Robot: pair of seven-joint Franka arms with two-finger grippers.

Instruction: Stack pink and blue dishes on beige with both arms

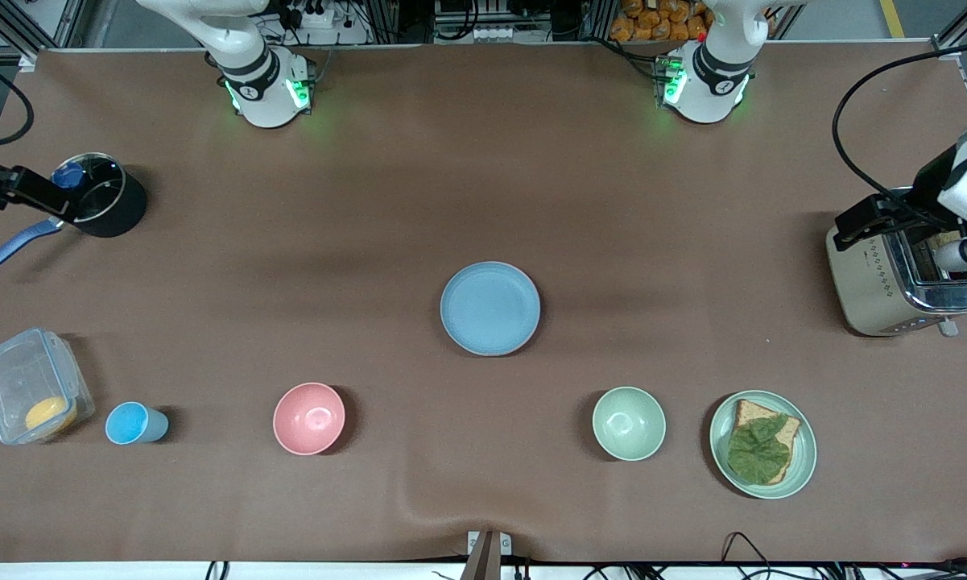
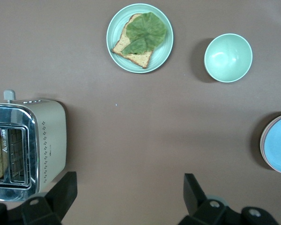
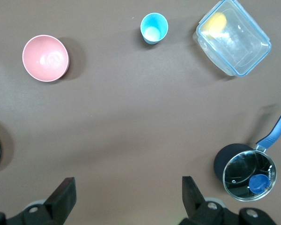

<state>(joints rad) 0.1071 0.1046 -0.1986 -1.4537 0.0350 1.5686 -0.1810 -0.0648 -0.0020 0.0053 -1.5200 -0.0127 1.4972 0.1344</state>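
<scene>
Hidden stuff first: from the front camera the light blue flat round plate (image 1: 489, 308) in the middle of the table looked like a lone dish. My wrist cameras caught it cut off at the frame edge, with a pale pink rim (image 2: 262, 140) peeking out right under it, so it was a stack. I couldn't pick out the cream-beige plate on its own, too little of the edge showed

My left gripper (image 2: 128, 192) hung over the silver and cream toaster (image 1: 902, 274) at the left arm's end, fingers spread wide, gripping nothing. My right gripper (image 3: 126, 194) was up by the black saucepan with the glass lid and blue handle (image 1: 101, 197) at the right arm's end, also spread wide and empty

Count of the rest, all nearer the front camera than the stack:
- two bowls, one pink (image 1: 309, 418), one pale green (image 1: 629, 423)
- one small blue cup (image 1: 134, 423)
- one pale green plate (image 1: 805, 451) with one toast slice and a green leaf on it
- one clear plastic lidded box (image 1: 28, 383) with something orange-yellow inside

One bread slice stuck out of the toaster slot, half cut off
</scene>
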